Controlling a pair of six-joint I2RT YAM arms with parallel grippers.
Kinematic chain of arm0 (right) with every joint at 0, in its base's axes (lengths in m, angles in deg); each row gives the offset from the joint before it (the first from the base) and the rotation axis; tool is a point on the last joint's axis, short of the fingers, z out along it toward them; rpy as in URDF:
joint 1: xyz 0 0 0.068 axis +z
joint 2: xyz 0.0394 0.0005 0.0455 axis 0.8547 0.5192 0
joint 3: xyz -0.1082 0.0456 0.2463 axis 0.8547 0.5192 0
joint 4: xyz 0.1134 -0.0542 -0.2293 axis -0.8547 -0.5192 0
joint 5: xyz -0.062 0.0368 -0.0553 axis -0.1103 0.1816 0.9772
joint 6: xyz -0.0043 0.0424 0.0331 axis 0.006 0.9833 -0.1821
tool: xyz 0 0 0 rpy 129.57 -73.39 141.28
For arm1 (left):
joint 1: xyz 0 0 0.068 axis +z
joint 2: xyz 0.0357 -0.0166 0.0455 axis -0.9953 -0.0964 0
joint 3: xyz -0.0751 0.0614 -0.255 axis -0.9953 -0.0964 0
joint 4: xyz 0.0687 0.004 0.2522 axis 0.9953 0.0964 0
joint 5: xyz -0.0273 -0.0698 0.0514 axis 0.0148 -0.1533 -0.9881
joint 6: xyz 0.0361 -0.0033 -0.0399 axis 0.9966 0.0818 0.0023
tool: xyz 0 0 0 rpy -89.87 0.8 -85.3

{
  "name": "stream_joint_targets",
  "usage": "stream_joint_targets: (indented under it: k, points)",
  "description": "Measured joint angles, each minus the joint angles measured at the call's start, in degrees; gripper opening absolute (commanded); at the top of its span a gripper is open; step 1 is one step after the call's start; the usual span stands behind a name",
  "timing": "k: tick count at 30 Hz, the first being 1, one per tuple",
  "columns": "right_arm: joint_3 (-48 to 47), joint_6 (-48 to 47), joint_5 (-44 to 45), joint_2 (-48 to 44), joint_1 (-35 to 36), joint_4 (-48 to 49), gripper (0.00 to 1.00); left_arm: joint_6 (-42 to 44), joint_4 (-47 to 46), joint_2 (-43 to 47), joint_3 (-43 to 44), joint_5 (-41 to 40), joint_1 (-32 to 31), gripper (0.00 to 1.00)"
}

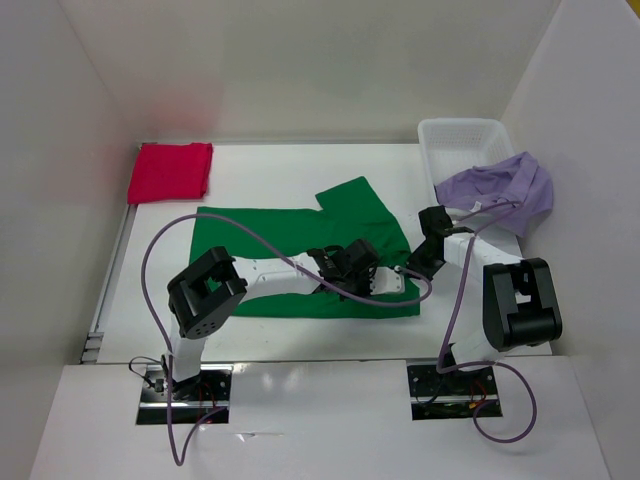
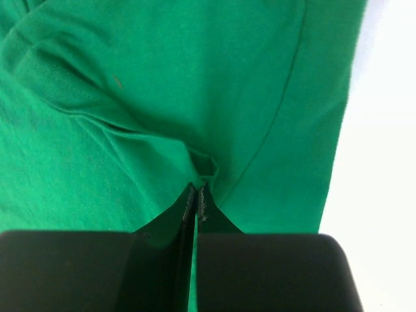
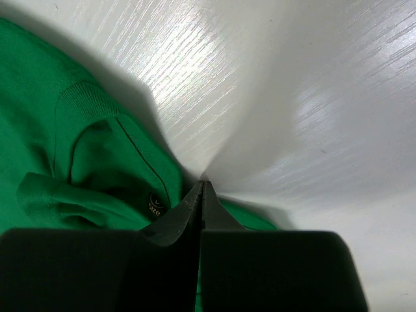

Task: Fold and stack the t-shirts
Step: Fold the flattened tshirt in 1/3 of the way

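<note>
The red t-shirt [image 1: 170,172] lies folded far left. On the bench [image 1: 270,170] the green t-shirt [image 1: 270,235] looks mid-fold. The left gripper [image 2: 197,190] has its jaws clamped on a pucker of it. The right gripper [image 3: 203,185] has its jaws together at its edge, perhaps nipping cloth. The lavender t-shirt [image 1: 500,188] drapes the basket [image 1: 455,135]. Next, both must open.

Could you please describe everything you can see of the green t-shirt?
The green t-shirt is plain soft cloth, spread mostly flat at the middle of the white table, one short sleeve pointing toward the far side. Its ribbed collar, with a small label inside, shows in the right wrist view. The left gripper is shut on a pinched ridge of the cloth, wrinkles running from it; the right gripper is shut on the shirt's edge beside the collar.
</note>
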Motion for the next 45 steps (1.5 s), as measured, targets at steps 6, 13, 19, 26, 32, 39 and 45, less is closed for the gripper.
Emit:
stream_joint_targets:
  k: [6, 13, 19, 26, 32, 39, 45]
  points:
    - [0.13, 0.02, -0.11, 0.0, -0.15, 0.13, 0.0, -3.5, -0.09, 0.0, 0.0, -0.7, 3.43, 0.0]
    - [0.15, 0.02, -0.17, -0.02, -0.48, 0.33, 0.0, -8.9, -0.04, 0.0, 0.0, 1.29, 12.72, 0.01]
    - [0.17, 0.02, 0.37, -0.2, -0.48, 0.26, 0.0, -13.35, 0.37, 0.0, 0.0, 4.81, 15.58, 0.32]
    - [-0.44, -0.31, 4.57, -5.09, -0.13, -4.72, 0.65, -15.78, 2.82, 0.0, 0.57, 7.34, 17.27, 0.82]
    - [-1.92, 1.51, 4.44, -16.41, 1.9, -8.72, 0.81, -16.04, 7.58, 2.67, 3.91, 9.94, 20.33, 1.0]
    - [5.01, 5.97, -0.85, -18.95, 2.8, -9.73, 0.82, -13.86, 9.46, 20.5, -1.22, -1.79, 32.59, 1.0]
    - [8.96, 9.64, -3.08, -17.55, 3.3, -11.82, 0.82, -11.56, 9.27, 30.47, -19.76, -18.91, 46.03, 1.0]
